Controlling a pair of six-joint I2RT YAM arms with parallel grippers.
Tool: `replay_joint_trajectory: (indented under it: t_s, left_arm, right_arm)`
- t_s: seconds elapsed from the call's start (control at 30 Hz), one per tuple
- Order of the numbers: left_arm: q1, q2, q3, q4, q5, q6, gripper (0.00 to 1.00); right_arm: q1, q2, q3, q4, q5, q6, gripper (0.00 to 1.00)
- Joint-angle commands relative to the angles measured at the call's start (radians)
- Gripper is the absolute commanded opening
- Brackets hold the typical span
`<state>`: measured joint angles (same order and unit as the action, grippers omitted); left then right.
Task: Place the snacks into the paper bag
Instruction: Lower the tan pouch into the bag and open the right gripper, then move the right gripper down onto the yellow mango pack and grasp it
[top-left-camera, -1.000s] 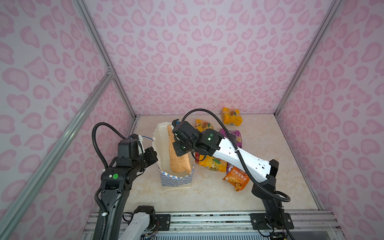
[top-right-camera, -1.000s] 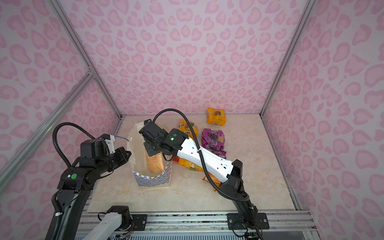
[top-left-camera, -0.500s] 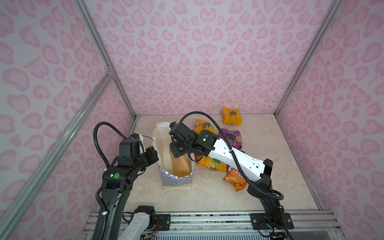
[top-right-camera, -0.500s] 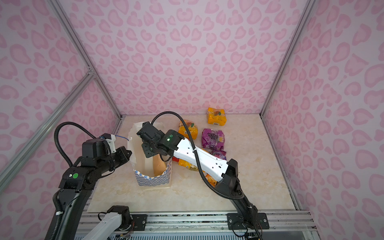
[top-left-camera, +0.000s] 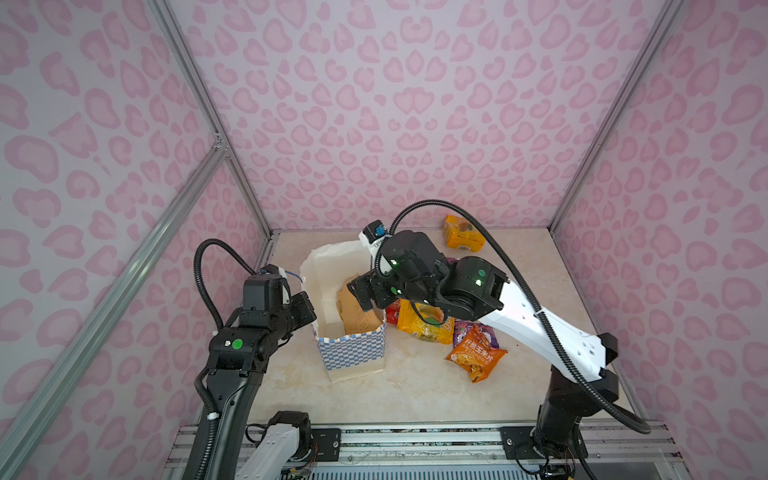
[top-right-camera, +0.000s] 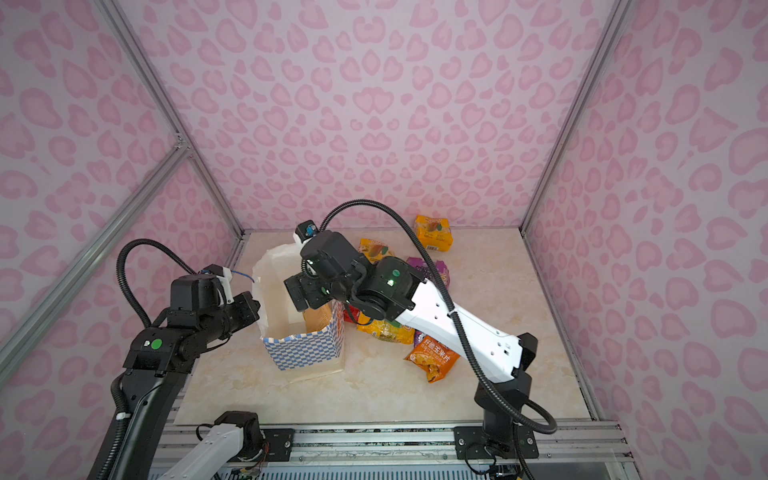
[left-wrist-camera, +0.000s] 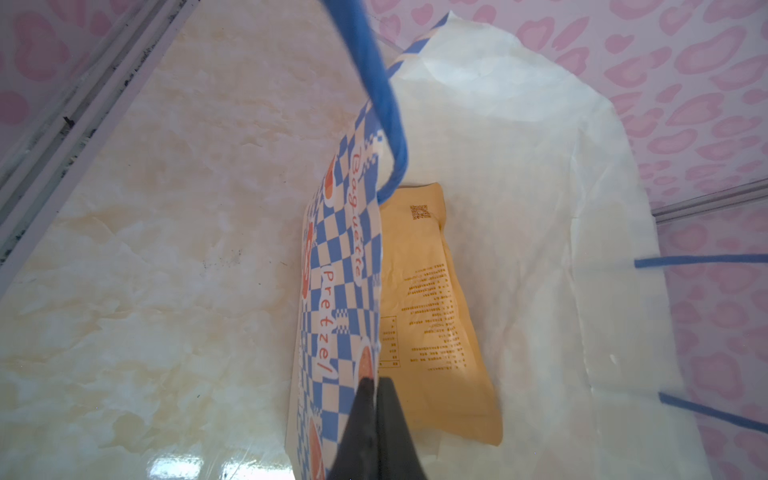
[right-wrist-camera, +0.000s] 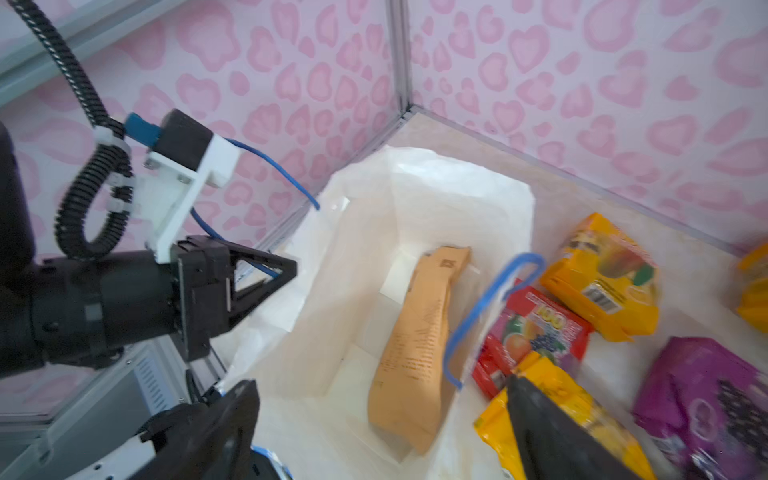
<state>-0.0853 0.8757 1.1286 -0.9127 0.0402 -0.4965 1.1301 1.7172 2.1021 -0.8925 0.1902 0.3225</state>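
Note:
The paper bag (top-left-camera: 353, 353) stands open left of centre, seen in both top views (top-right-camera: 305, 353). My left gripper (top-left-camera: 307, 307) is shut on its left rim; in the left wrist view the fingertips (left-wrist-camera: 374, 384) pinch the checkered wall (left-wrist-camera: 340, 266). My right gripper (top-left-camera: 365, 295) hangs open over the bag's mouth, holding nothing, its fingers spread wide (right-wrist-camera: 382, 386). A tan kraft pouch (right-wrist-camera: 415, 332) leans inside the bag against its right wall (left-wrist-camera: 432, 311). Other snacks lie on the table to the right: a red pouch (right-wrist-camera: 536, 332), a yellow one (top-left-camera: 424, 324), a purple one (top-right-camera: 432, 270) and orange chips (top-left-camera: 476, 353).
One yellow-orange pouch (top-left-camera: 463, 239) lies apart by the back wall. Pink patterned walls with metal posts close in the table on three sides. The bag's blue cord handle (right-wrist-camera: 490, 307) loops up between the bag and the snack pile.
My right gripper has opened and let go of the tan pouch, which has slid down from sticking out of the bag to resting inside it. The left gripper has kept its hold.

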Motion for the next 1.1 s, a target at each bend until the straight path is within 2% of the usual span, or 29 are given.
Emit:
replay_joint_trajectory:
  t_s: [0.0,0.13,0.23,0.37,0.53,0.77,1.07]
  left_arm:
    - [0.002,0.003,0.012,0.028,-0.077,0.048,0.03]
    - [0.002,-0.008,-0.013,0.088,-0.062,0.058,0.03]
    - [0.002,-0.022,-0.058,0.146,-0.057,0.062,0.03]
    - [0.006,-0.033,-0.103,0.204,-0.054,0.078,0.03]
    - [0.057,-0.077,-0.143,0.237,0.020,0.079,0.03]
    - [0.064,-0.120,-0.184,0.236,-0.032,0.081,0.03]
    - [0.065,-0.112,-0.193,0.227,-0.056,0.072,0.03]
  right_arm:
    - [0.000,-0.129,-0.183,0.113,0.191,-0.060,0.98]
    - [-0.015,-0.306,-0.481,0.205,0.349,-0.073,0.98]
    - [-0.035,-0.414,-0.668,0.253,0.403,-0.053,0.98]
    - [-0.097,-0.494,-0.835,0.256,0.370,0.002,0.98]
    - [-0.147,-0.517,-0.970,0.292,0.334,0.021,0.98]
    - [-0.176,-0.381,-1.048,0.385,0.296,0.024,0.98]
    - [-0.122,-0.107,-0.969,0.365,0.356,0.003,0.98]
